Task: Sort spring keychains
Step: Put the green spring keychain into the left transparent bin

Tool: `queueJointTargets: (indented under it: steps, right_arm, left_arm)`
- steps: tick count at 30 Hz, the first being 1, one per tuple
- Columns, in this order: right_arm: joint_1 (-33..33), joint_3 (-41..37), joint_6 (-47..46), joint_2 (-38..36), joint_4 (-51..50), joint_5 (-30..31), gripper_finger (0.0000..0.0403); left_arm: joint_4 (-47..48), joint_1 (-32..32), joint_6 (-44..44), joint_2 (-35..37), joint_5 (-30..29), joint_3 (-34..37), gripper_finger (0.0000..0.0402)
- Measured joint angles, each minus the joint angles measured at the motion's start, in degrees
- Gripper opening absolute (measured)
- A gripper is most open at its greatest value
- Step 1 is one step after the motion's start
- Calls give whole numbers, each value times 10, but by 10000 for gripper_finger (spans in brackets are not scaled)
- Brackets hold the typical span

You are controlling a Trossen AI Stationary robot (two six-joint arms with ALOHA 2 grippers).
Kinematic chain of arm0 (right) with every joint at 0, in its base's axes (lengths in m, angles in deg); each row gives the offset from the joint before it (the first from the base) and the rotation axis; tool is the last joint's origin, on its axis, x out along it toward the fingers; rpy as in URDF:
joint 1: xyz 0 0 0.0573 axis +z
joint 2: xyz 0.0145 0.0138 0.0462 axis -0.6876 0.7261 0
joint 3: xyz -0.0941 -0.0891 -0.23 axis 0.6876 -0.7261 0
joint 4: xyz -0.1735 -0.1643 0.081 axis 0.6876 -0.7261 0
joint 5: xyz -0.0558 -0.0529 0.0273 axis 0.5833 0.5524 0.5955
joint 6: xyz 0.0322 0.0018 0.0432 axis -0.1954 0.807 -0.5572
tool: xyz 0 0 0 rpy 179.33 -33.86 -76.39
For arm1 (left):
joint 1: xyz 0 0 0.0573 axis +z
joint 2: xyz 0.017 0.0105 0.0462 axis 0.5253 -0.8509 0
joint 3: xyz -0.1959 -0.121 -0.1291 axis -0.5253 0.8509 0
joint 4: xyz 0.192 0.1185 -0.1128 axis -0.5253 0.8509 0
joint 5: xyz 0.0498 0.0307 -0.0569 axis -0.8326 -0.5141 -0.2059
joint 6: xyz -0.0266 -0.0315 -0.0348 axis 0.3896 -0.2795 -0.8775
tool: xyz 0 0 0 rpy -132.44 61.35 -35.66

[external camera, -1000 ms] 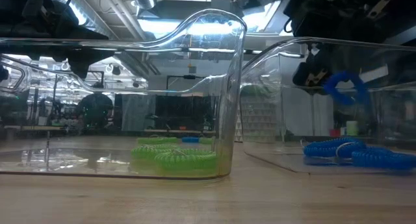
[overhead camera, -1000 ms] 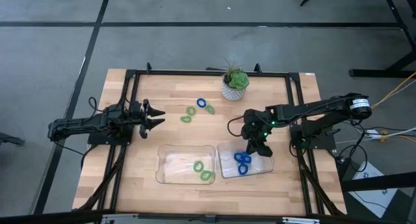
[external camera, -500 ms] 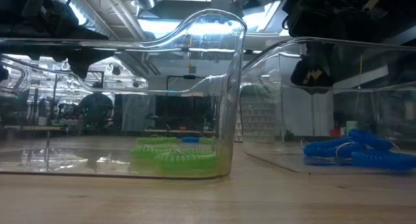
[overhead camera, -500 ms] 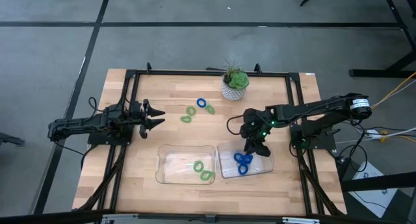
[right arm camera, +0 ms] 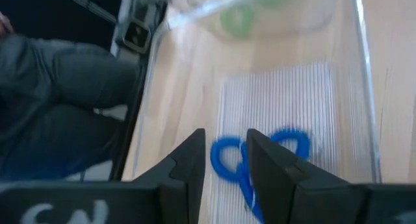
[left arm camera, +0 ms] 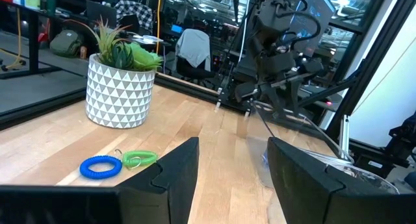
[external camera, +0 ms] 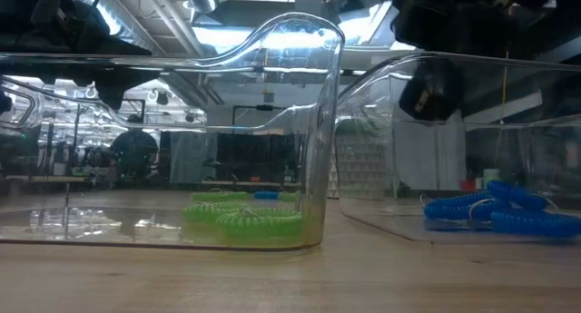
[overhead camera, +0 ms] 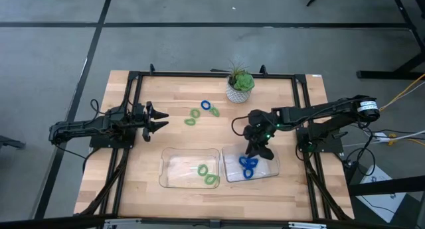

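Observation:
Several blue spring keychains [overhead camera: 248, 166] lie on the floor of the right clear tray [overhead camera: 272, 169], seen also in the low view as blue coils [external camera: 495, 213]. Two green keychains [overhead camera: 206, 174] lie in the left clear tray [overhead camera: 174, 169]. On the bare wood near the plant lie one blue keychain [overhead camera: 206, 105] and three green ones [overhead camera: 192, 117]. My right gripper [overhead camera: 255, 149] hangs open above the right tray's far part, slanting down over the blue coils [right arm camera: 260, 152], with nothing between its fingers. My left gripper [overhead camera: 163, 121] waits open at the table's left, pointing level.
A potted plant in a white patterned pot [overhead camera: 240, 87] stands at the table's far middle, just right of the loose keychains [left arm camera: 101, 166]. A dark frame [overhead camera: 133, 76] runs around the tabletop. Bare wood lies between the left gripper and the trays.
My right gripper has let go of a blue keychain that it held above the right tray. The keychain has fallen and now lies on the other blue ones on the tray's floor. The gripper stays above the tray.

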Motion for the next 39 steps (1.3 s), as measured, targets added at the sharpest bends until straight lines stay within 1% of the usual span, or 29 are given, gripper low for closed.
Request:
queueJointTargets:
  steps: [4,19,25,29,32,33,39]
  right_arm:
    - [0,0,-25,0,61,0,112]
    - [0,0,-27,0,240,2,112]
    - [0,0,-31,0,277,46,112]
    - [-9,0,-33,0,310,104,112]
    - [-26,0,-63,0,328,158,112]
    - [-33,0,-73,0,332,168,112]
    - [-73,0,-88,0,387,171,112]
  left_arm:
    - [0,0,0,0,0,0,178]
    - [0,0,0,0,0,0,178]
    - [0,0,0,0,0,0,178]
    - [0,0,0,0,0,0,178]
    - [0,0,0,0,0,0,178]
    - [0,0,0,0,0,0,178]
    - [0,0,0,0,0,0,178]
